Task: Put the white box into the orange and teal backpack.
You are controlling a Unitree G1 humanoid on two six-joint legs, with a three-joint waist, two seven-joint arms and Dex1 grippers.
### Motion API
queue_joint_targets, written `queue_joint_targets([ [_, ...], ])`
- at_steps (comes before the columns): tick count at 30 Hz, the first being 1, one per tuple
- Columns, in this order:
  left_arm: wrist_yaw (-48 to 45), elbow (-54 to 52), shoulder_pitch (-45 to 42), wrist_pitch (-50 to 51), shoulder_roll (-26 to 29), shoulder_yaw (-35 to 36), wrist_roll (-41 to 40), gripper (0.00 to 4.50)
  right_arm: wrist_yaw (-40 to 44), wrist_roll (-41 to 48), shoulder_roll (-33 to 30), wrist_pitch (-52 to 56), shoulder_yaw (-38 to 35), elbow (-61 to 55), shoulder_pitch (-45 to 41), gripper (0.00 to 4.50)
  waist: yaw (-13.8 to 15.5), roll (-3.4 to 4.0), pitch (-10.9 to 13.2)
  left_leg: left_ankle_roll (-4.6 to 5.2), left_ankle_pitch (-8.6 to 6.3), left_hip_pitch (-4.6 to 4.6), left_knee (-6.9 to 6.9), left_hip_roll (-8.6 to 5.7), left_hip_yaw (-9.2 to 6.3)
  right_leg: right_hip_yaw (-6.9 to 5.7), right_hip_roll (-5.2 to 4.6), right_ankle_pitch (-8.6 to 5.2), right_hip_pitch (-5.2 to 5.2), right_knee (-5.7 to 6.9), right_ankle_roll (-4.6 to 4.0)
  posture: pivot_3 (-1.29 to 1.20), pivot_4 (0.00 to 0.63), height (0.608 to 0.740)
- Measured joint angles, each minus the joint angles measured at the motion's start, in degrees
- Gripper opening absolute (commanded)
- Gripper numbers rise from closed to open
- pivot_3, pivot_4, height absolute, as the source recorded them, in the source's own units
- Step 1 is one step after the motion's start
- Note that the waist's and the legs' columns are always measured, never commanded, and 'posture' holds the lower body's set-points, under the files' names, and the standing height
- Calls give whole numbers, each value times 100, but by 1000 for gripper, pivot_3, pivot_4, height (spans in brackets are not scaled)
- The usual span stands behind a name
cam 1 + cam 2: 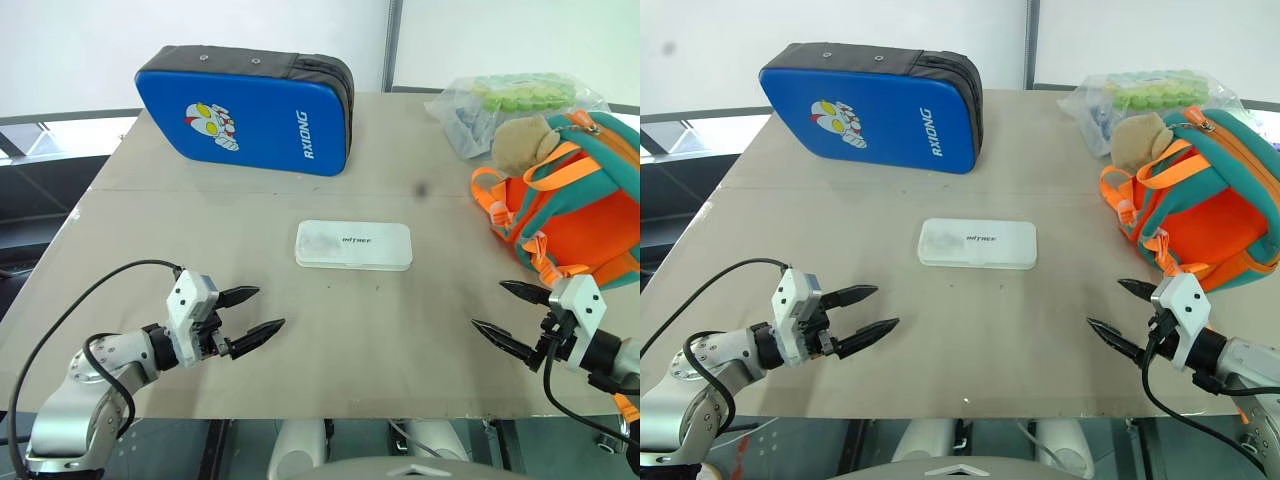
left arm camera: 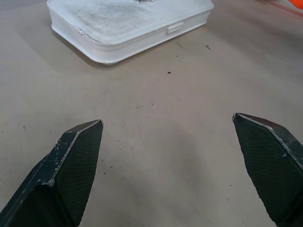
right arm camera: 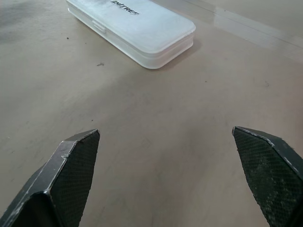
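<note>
A: Lying flat mid-table (image 1: 150, 390), the box (image 1: 353, 245) is seen untouched.
B: Noted. Left gripper (image 1: 254, 315) and right gripper (image 1: 505, 310) are spread wide, empty; backpack (image 1: 580, 205) is set at right.

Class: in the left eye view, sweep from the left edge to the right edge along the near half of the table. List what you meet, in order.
left gripper, open → white box, lying flat on the table → right gripper, open → orange and teal backpack at the right edge.
</note>
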Motion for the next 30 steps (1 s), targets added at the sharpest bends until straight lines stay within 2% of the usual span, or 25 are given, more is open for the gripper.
queue_joint_targets([
  [2, 94, 3, -47, 54, -21, 3, -2, 4500, -99, 0, 54, 41, 27, 0, -65, 4432, 0, 0, 0, 0, 0, 1, -1, 0, 0, 0, 0, 0, 1, 0, 0, 0, 150, 740],
  [4, 583, 36, -503, 286, -260, 11, -18, 4500, -567, -109, 370, 209, 341, -50, -596, 4432, 0, -1, 1, 0, 0, 1, 8, 2, -4, -1, 4, 1, 1, 6, 2, 0, 150, 740],
  [7, 1071, 33, -821, 568, -485, 19, -111, 4500, -1092, -387, 522, 490, 805, -239, -1112, 4432, -14, -1, -1, 0, 1, 3, 7, -1, -2, 2, 6, 2, 1, 10, 1, 0, 150, 740],
  [8, 1189, 35, -860, 661, -520, 7, -116, 4249, -1221, -408, 566, 646, 898, -232, -1281, 4201, -18, -3, -1, 0, 0, 3, 7, -6, -1, 3, 7, 2, 1, 10, 0, 0, 150, 740],
  [10, 1431, 47, -967, 885, -606, -4, -162, 3700, -1447, -428, 694, 936, 1041, -157, -1615, 3648, -12, -3, -1, 0, 0, -1, 5, -17, -1, 3, 7, 2, 0, 9, 0, 0, 150, 740],
  [13, 1905, 130, -1301, 1159, -823, -9, -168, 2201, -1810, -556, 940, 1236, 1272, 78, -2172, 2145, 0, -4, 0, 0, 1, -5, 5, -23, -1, -1, 8, 3, 0, 9, 1, 0, 150, 740],
  [14, 2106, 148, -1406, 1229, -918, -13, -138, 1836, -1975, -629, 1081, 1319, 1352, 179, -2371, 1750, -1, -4, -1, 0, 1, -2, 5, -23, -1, 0, 9, 3, 2, 9, 1, 0, 150, 740],
  [15, 2414, 181, -1589, 1327, -1108, -36, -77, 1198, -2162, -769, 1226, 1395, 1504, 366, -2641, 1122, -2, -4, -1, 1, 1, -3, 5, -26, 0, 0, 9, 4, 1, 10, 1, 0, 150, 740],
  [17, 2923, 238, -1828, 1481, -1390, -111, 70, 242, -2476, -1091, 1425, 1414, 1754, 658, -2973, 144, -4, -7, -3, 1, 1, -2, 7, -28, 2, 0, 9, 10, 4, 11, 12, 0, 150, 740],
  [18, 3182, 316, -1949, 1542, -1503, -216, 178, 108, -2643, -1277, 1510, 1450, 1893, 830, -3132, 57, -3, -7, -2, 1, 1, -6, 8, -30, 5, 0, 9, 17, 3, 12, 23, 0, 150, 740],
  [23, 4087, 778, -2358, 1681, -1901, -783, 966, 108, -3108, -2131, 1738, 1521, 2587, 1805, -3667, 57, -8, -7, -3, 0, 2, -6, 6, -33, 17, 0, 10, 18, 2, 13, 24, 0, 150, 740],
  [26, 4101, 904, -2556, 1555, -1916, -1121, 1292, 108, -2990, -2373, 1904, 1323, 2888, 2346, -3856, 57, -6, -5, -3, 0, 1, -6, 2, -33, 16, 0, 9, 18, 1, 15, 24, 0, 150, 740],
  [30, 3903, 894, -2603, 1514, -1889, -1385, 1393, 108, -2471, -2251, 1967, 1303, 3047, 2355, -3988, 57, -20, -4, -4, 0, 2, -3, 3, -32, 15, 0, 9, 18, 2, 16, 24, 0, 150, 740],
])
